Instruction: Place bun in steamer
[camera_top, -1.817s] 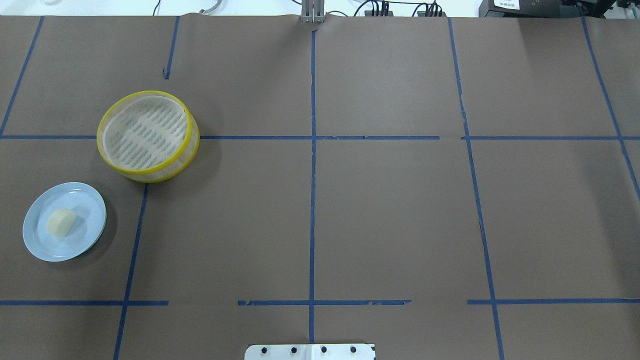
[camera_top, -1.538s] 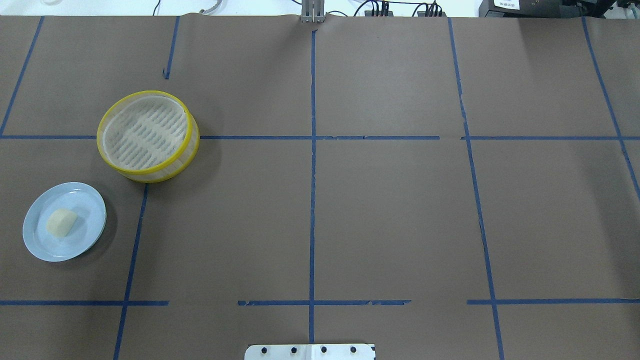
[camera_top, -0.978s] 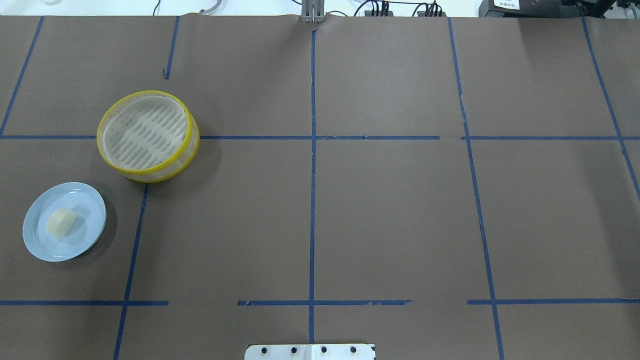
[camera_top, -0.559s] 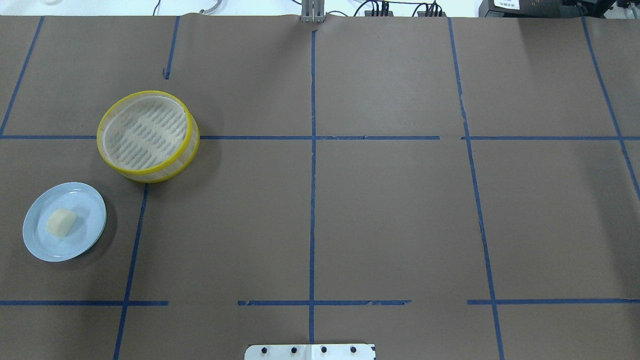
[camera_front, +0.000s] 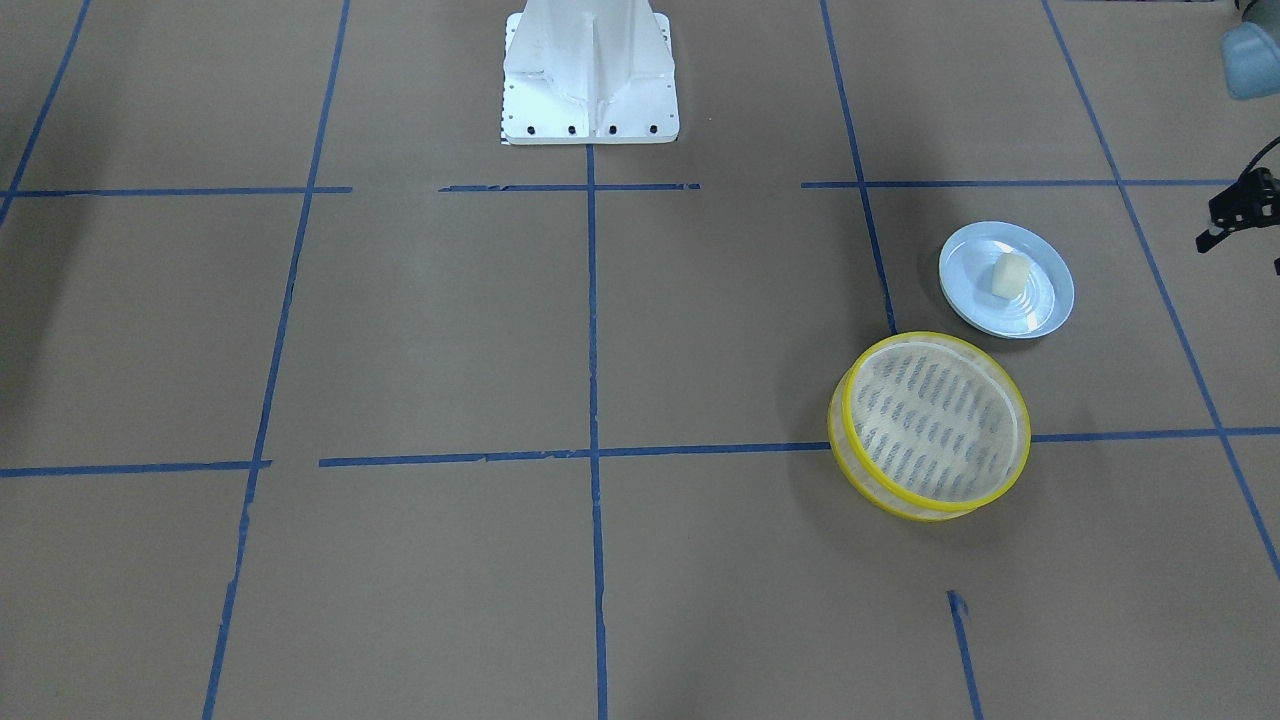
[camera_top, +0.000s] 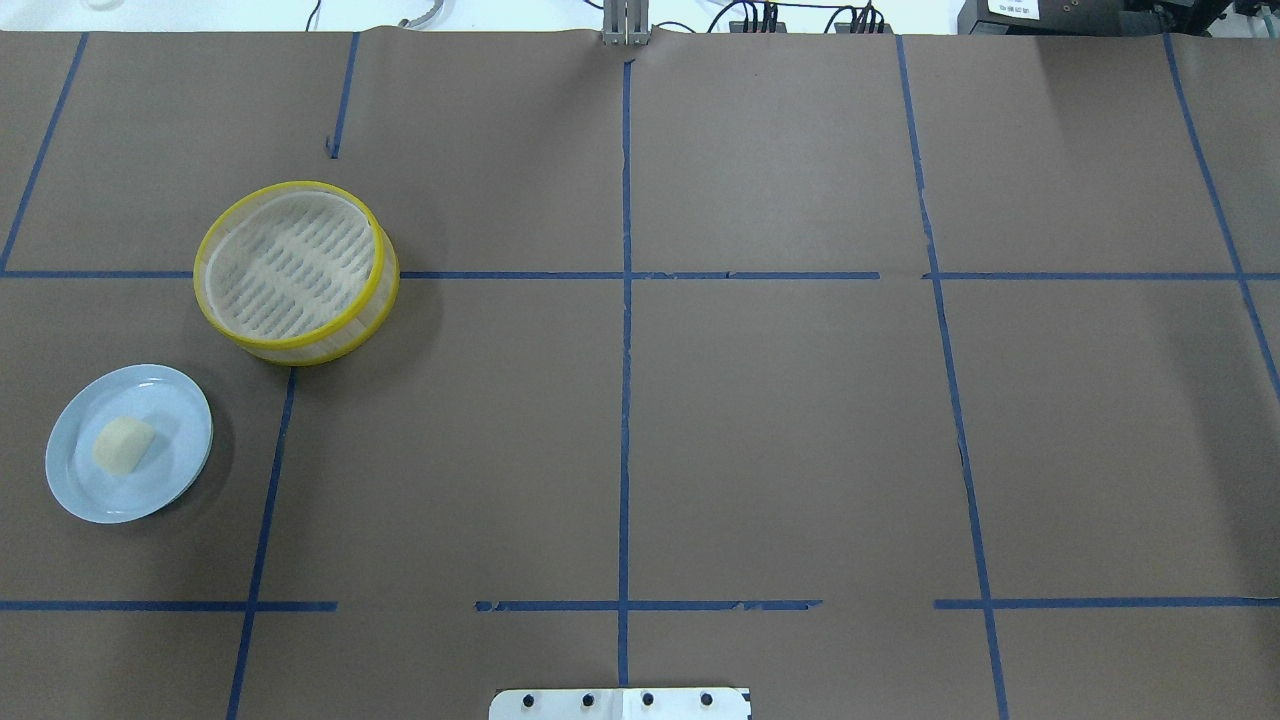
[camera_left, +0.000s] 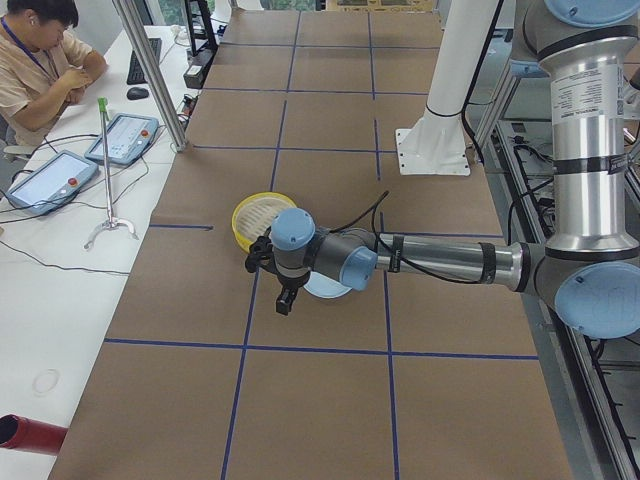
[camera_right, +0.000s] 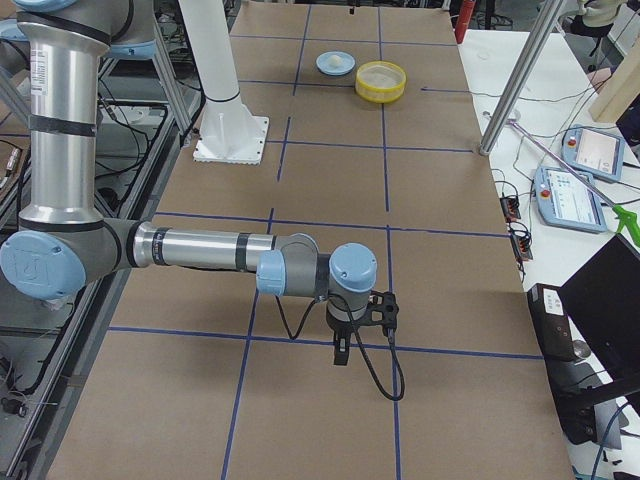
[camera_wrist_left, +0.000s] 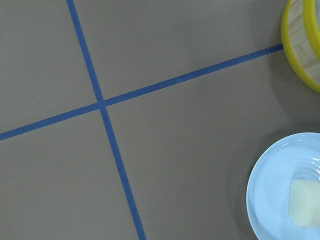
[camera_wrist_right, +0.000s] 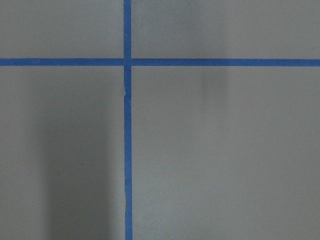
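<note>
Resting on blue plate (camera_top: 172, 418), bun (camera_top: 123, 443), steamer (camera_top: 290, 265) nearby.

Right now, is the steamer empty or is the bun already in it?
Empty. The steamer shows only its bare slotted floor; the bun sits on the blue plate beside it.

Silver arm tubes (camera_right: 200, 248), pale-blue joint caps (camera_right: 352, 266), white base (camera_front: 588, 70), apparently bolted.

Steamer (camera_wrist_left: 298, 45), plate (camera_wrist_left: 272, 190) partly off-frame
</note>
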